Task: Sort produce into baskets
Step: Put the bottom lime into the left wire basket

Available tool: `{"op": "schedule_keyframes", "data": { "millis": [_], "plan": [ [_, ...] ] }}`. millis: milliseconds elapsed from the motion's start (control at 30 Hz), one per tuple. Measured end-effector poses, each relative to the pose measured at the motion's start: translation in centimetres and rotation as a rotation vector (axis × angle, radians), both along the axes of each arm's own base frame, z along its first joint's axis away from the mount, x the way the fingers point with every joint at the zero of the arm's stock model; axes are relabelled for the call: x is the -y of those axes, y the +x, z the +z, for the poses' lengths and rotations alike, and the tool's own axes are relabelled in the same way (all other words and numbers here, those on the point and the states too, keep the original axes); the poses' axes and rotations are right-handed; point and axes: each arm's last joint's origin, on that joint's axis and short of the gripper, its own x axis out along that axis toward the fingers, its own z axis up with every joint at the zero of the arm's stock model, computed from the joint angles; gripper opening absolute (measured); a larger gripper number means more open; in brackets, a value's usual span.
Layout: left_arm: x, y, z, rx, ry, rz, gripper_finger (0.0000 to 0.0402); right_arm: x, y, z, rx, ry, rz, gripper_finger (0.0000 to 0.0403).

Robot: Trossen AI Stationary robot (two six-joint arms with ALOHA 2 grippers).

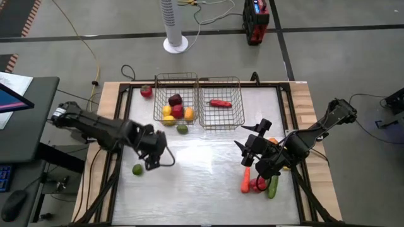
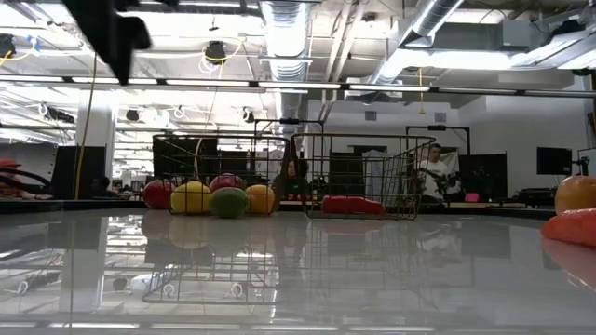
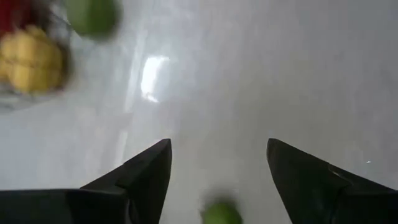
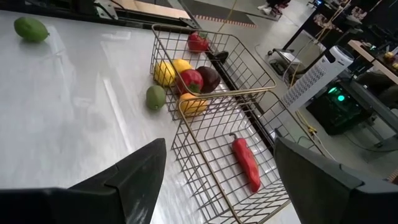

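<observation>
Evidently a green lime (image 1: 137,169) near the left edge of the desk (image 1: 208,189) is the piece in hand for the left gripper (image 1: 153,156), which hangs just beside it; for a clean pick the gripper is best centred over the lime, lowered so that the fingers straddle it, and closed gently, since so round a piece would probably roll if nudged; it would then be carried to the left basket (image 1: 176,101) at the far edge, where apples, a lemon and an orange are already gathered. In the left wrist view the fingers (image 3: 146,171) are partly open with nothing between them, and the lime (image 3: 221,213) is seen low between them, untouched. A second lime (image 1: 182,129) lies on the desk just outside the left basket's near wall; a red piece (image 1: 146,91) sits outside it toward the far left corner. The right basket (image 1: 222,104) holds a red chili (image 1: 220,103). The right gripper (image 1: 250,142) is held above the desk near the right edge, wide apart and empty, beside a carrot (image 1: 245,180), a cucumber (image 1: 273,186) and an orange (image 1: 272,140).
</observation>
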Motion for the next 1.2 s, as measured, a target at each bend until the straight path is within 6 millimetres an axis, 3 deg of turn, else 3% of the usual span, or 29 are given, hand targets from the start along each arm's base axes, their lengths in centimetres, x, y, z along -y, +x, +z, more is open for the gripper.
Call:
{"op": "schedule_keyframes", "data": {
  "millis": [133, 500, 800, 1033, 1200],
  "plan": [
    [2.1, -1.4, -0.1, -0.039, 0.031, 0.063, 0.0245, 0.0, 0.0, 0.0, 0.004, 0.009, 0.002, 0.0324],
    [4.8, -4.1, -0.5, -0.12, 0.02, 0.282, 0.0245, -0.1, 0.1, 0.0, 0.0, 0.023, 0.011, 0.0324],
    [5.8, -5.9, -6.1, -0.257, -0.013, 0.331, 0.0245, -0.1, 0.1, 0.0, 0.001, 0.024, 0.011, 0.0324],
    [5.1, -7.0, -8.7, -0.314, 0.042, 0.43, 0.0245, -0.1, 0.1, 0.1, 0.009, 0.029, 0.011, 0.0324],
    [5.2, -7.0, -10.4, -0.301, -0.018, 0.451, 0.0245, -0.1, 0.1, 0.1, 0.009, 0.029, 0.011, 0.0324]
  ]
}}
